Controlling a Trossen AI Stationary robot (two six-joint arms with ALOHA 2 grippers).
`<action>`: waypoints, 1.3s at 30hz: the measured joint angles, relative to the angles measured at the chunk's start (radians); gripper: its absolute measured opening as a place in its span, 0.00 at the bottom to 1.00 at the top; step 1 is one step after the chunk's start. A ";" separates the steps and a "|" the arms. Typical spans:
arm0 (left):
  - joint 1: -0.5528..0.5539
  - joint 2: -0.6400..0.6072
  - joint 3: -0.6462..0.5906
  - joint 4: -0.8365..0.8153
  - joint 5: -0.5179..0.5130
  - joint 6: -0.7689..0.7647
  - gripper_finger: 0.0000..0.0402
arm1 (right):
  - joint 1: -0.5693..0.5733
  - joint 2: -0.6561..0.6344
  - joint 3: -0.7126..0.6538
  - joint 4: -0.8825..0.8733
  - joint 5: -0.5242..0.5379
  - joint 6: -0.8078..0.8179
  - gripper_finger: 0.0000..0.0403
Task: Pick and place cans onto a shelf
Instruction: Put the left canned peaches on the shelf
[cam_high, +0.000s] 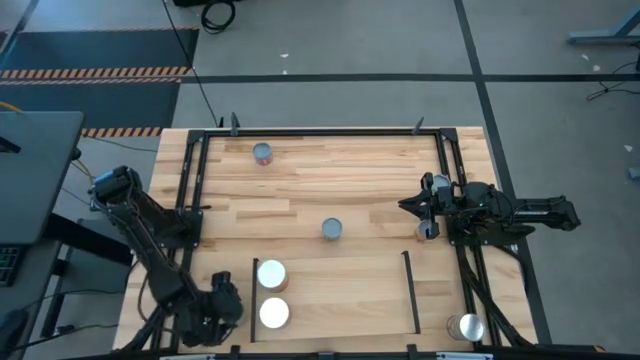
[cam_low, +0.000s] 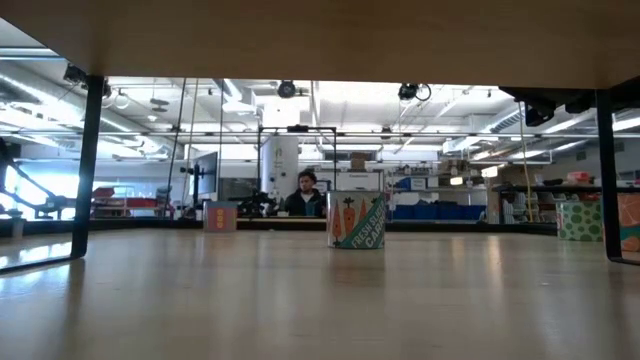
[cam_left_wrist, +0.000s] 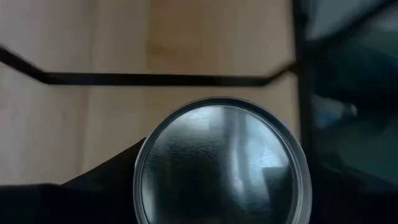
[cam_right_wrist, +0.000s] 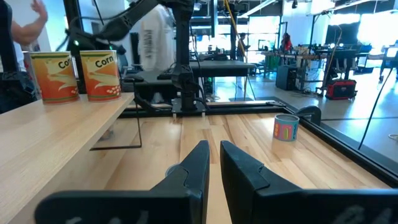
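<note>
My left gripper (cam_high: 226, 300) is at the near left, beside the shelf's left rail (cam_high: 254, 298), shut on a silver-topped can (cam_left_wrist: 221, 165); the high view hides this can under the gripper. Two white-topped cans (cam_high: 271, 274) (cam_high: 274, 313) stand on the pale-wood shelf (cam_high: 340, 295); the right wrist view shows them as orange corn cans (cam_right_wrist: 99, 74). Loose cans stand on their bases at the table's middle (cam_high: 332, 229), far left (cam_high: 262, 153) and near right (cam_high: 466, 326). My right gripper (cam_high: 405, 206) is shut and empty at the right, pointing toward the table's left. My left gripper holds the silver-topped can by its side wall just under the rim (cam_left_wrist: 142, 180), one dark finger (cam_left_wrist: 106, 183) on each side. The fingers come from above, pointing down. The can is upright, its top toward the camera; its base is hidden.
Black frame rails (cam_high: 190, 190) (cam_high: 455, 180) run along the table's left, right and far sides. The low view looks under the shelf (cam_low: 320, 40) at the middle can (cam_low: 357, 222). A person (cam_low: 305, 195) sits in the room beyond the table.
</note>
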 joint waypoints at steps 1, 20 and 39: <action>-0.008 -0.010 0.038 -0.048 0.015 0.004 0.78 | 0.000 0.000 0.000 0.000 0.000 0.000 0.12; -0.001 -0.105 0.878 -0.654 -0.065 0.499 0.78 | 0.000 0.000 0.000 0.000 0.000 0.000 0.12; 0.613 0.072 1.008 -0.396 0.360 1.135 0.78 | 0.000 0.000 0.000 0.000 0.000 0.000 0.12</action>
